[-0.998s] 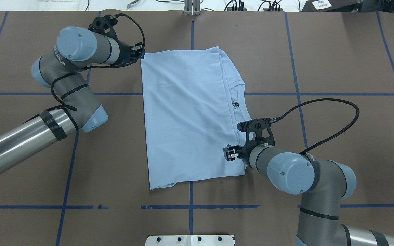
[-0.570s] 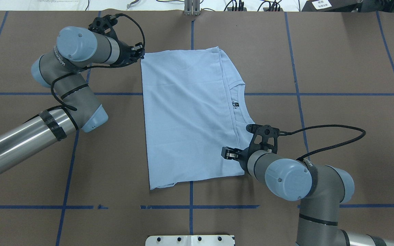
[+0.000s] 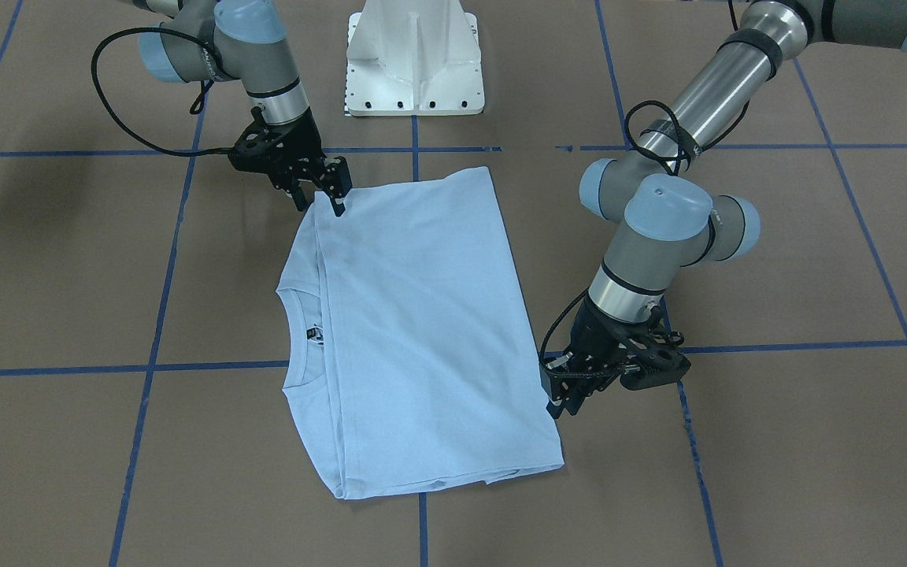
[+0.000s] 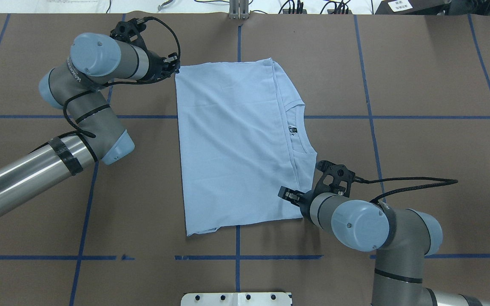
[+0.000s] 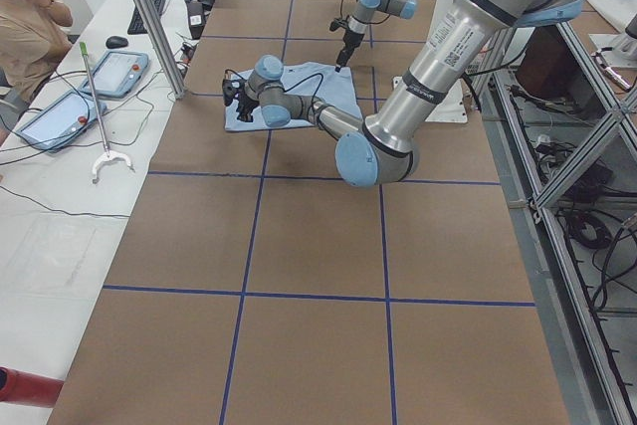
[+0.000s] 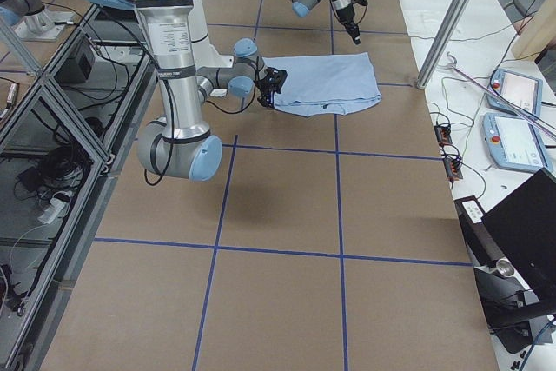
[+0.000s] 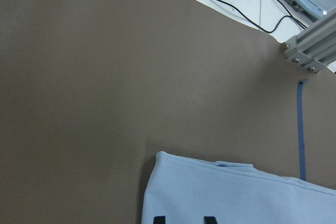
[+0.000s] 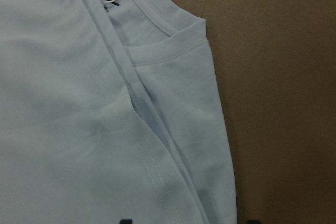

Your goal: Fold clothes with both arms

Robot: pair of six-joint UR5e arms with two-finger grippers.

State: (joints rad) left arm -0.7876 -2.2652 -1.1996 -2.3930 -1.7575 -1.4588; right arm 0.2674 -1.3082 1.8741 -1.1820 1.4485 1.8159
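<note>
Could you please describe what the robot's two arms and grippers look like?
The left arm and right arm are silver-grey jointed tubes with rounded pale blue joint caps and black bands. White lettering marks a grey joint on each. A black cable loops from each wrist. The left gripper and right gripper are black, with two narrow fingers.

Views: 6.
- Overhead: from behind the base point(image 4: 236, 298), facing down and forward.
- Front: opposite side, steep, facing the base.
- Left, right: far back at the table point(image 5: 318, 246) ends, looking along it.
- 2 wrist views: close, downward.
- All 6 share the shirt point(image 3: 414, 331).
</note>
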